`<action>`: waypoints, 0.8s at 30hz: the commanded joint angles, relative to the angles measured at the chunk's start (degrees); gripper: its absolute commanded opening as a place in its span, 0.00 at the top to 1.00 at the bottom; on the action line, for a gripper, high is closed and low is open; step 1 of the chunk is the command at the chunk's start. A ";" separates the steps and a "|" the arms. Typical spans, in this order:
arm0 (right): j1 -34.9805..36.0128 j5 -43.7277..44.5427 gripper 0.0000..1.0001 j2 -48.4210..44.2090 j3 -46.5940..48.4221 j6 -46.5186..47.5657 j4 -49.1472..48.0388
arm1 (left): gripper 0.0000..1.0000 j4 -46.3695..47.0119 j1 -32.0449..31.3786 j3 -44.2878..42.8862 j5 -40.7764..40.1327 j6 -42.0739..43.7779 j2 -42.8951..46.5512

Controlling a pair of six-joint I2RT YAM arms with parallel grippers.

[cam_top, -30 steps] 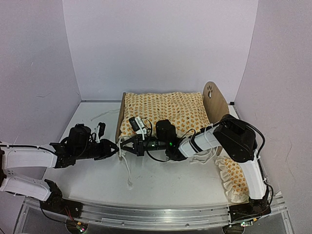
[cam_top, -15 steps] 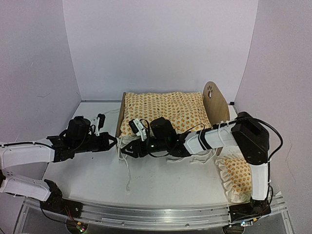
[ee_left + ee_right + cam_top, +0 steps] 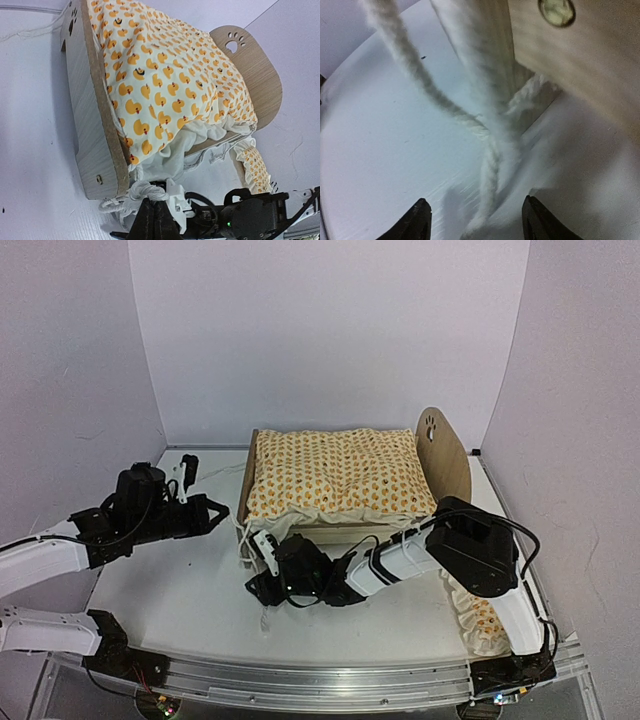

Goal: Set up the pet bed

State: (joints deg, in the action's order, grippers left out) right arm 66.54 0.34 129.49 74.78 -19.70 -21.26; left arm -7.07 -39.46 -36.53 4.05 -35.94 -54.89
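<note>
Right gripper [image 3: 258, 590] sits nearest us, low over the table [image 3: 170, 590], with its fingers standing apart and nothing clamped between them. In the wrist view a white cord [image 3: 487, 170] runs down between the open fingers and lies slack on the table. We take this as the gripper closing on the cord, not yet holding it.

That cord trails from the near left corner of the pet bed [image 3: 444, 460], so it looks like the end that the right gripper is closing on. At the right edge, beside the right arm's base, the ruffled pillow [image 3: 482, 612] lies on the table and is partly hidden by the arm. We judge it is yet to go on the bed.

Further back, the left gripper [image 3: 222, 510] hangs shut just beside the foot board, with the white cord in its grip. It seems to be drawing the cord upward.

The bed stands at the middle rear of the table, with the duck-patterned quilt [image 3: 335, 475] spread across it between the two end boards. It covers whatever mattress lies beneath.
</note>
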 commanded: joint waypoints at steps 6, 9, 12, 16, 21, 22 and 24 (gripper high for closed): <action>0.87 14.02 1.00 -2.54 -6.20 1.50 -12.22 | 1.00 -7.05 0.09 -11.25 -13.23 6.33 4.71; 0.87 12.31 1.00 -2.92 -8.17 0.75 -12.16 | 1.00 -3.38 0.17 -15.41 -18.55 12.86 3.84; 0.87 12.34 1.00 -2.80 -9.28 0.09 -12.01 | 1.00 -1.39 0.18 -22.74 -18.80 18.40 -1.25; 0.87 11.10 1.00 -2.07 -8.76 -0.05 -11.29 | 1.00 -1.49 0.26 -30.72 -29.86 24.28 -8.36; 0.87 10.09 1.00 -0.69 -7.99 -0.20 -11.09 | 1.00 4.06 2.44 -37.87 -39.75 34.33 -14.01; 0.87 10.16 1.00 -0.65 -8.11 -0.12 -11.20 | 1.00 4.24 3.36 -39.45 -41.13 35.60 -15.00; 0.87 10.28 1.00 -0.51 -8.52 0.09 -11.92 | 1.00 4.44 5.07 -41.70 -42.84 38.11 -15.80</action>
State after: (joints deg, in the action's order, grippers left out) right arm 66.96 11.18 129.32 66.24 -19.35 -33.52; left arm -8.40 -37.39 -71.33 -29.52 -6.87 -69.89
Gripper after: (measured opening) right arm 0.031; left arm 0.005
